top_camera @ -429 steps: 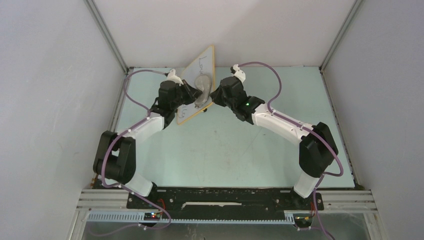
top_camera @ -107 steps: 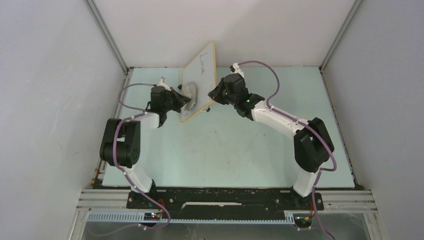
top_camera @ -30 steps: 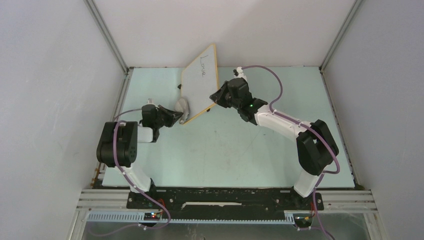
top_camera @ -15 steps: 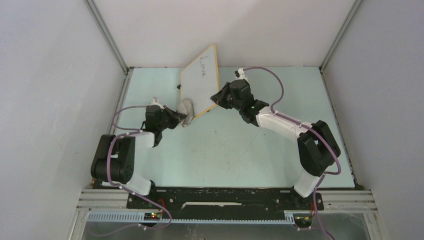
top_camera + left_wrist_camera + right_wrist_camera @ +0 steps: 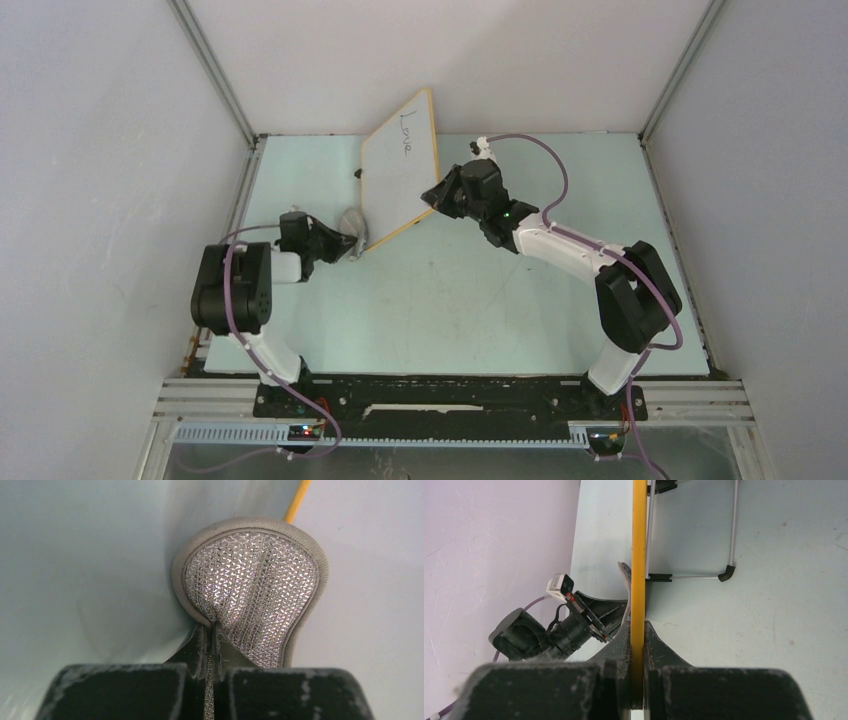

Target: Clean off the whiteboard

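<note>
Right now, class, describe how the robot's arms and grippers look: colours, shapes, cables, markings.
The left arm and right arm share white links, black joint housings and looping purple cables. The left gripper and right gripper are black, with scuffed tapered fingers. A green light marks the right arm.

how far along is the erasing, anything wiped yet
Setup looks done: the right end effector is shut on the edge of the whiteboard, holding it tilted, and the left end effector is shut on the grey pad. In hand: the pad sits at the board's lower corner. Left: the dark handwriting near the top looks intact, so the wiping itself remains to do.
</note>
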